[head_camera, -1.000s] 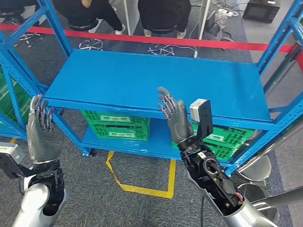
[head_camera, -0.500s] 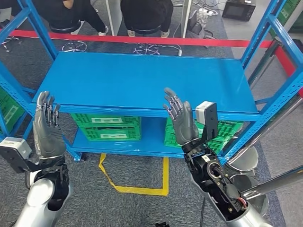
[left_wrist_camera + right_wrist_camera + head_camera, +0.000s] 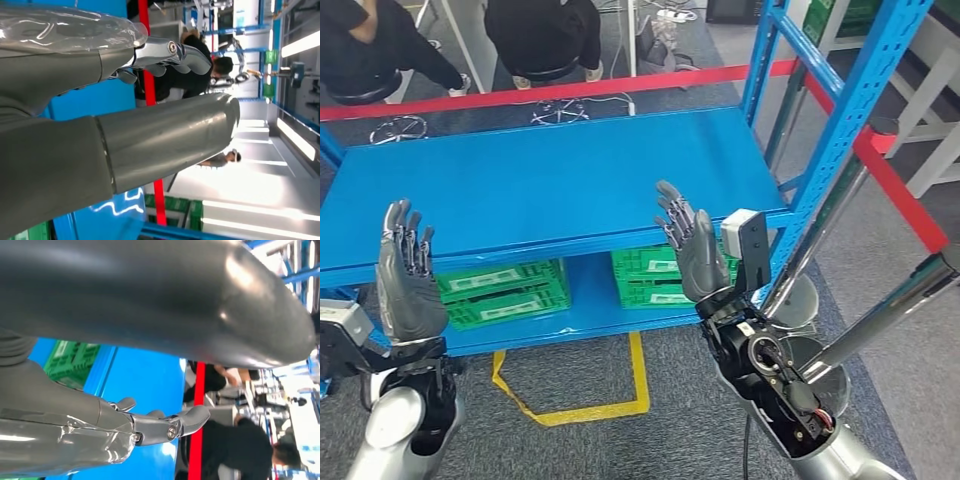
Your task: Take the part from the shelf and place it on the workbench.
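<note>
You see a bright blue shelf (image 3: pixel 546 180) across the frame's middle, green crates (image 3: pixel 501 290) with white labels beneath it, yellow floor tape (image 3: pixel 569 410) at lower centre, and a red barrier strip (image 3: pixel 546 93) along the top.

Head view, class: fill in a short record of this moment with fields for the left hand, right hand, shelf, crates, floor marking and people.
left hand: raised, empty, fingers apart
right hand: raised, empty, fingers apart, in front of the shelf edge
blue shelf: upper board bare
green crates: on the lower board, two groups
yellow tape: outline on the grey floor
red tape: line behind the shelf
people: seated beyond the red tape
</note>
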You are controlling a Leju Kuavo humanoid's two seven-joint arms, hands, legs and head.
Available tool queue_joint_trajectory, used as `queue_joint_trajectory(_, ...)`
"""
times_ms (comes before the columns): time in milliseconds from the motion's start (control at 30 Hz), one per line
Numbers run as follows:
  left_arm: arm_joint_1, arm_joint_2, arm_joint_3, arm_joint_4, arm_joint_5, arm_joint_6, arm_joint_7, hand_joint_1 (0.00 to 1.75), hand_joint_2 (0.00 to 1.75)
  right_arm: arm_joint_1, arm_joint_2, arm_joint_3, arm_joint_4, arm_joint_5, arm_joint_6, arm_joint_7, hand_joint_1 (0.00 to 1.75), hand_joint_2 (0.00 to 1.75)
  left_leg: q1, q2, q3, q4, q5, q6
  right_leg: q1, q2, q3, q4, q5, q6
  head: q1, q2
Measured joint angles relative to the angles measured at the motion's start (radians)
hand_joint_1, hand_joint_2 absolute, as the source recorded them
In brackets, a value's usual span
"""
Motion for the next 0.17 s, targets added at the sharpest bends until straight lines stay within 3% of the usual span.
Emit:
queue_joint_trajectory(67, -0.003, 0.000, 0.000, 0.000, -0.001, 0.000, 0.000, 0.00, 0.00, 0.000, 0.001, 0.000, 0.000, 0.004, -0.005, -0.001, 0.00, 0.00, 0.001, -0.040, 0.066, -0.145, 0.059, 0.009, 0.001, 0.020, -0.001, 0.001, 0.000, 0.003, -0.002, 0.000)
queue_joint_trajectory(133, -0.004, 0.001, 0.000, 0.000, -0.002, -0.002, 0.001, 0.00, 0.00, 0.001, 0.004, 0.000, -0.001, 0.013, -0.011, -0.002, 0.00, 0.00, -0.001, -0.060, 0.092, -0.203, 0.072, 0.014, -0.002, 0.038, -0.006, 0.001, 0.002, 0.013, -0.002, 0.000)
queue_joint_trajectory(167, -0.004, 0.001, 0.000, 0.000, -0.002, -0.002, 0.001, 0.00, 0.00, 0.002, 0.004, 0.000, -0.001, 0.015, -0.012, -0.002, 0.00, 0.00, -0.001, -0.055, 0.093, -0.206, 0.072, 0.014, -0.003, 0.043, -0.008, 0.001, 0.003, 0.016, -0.002, 0.000)
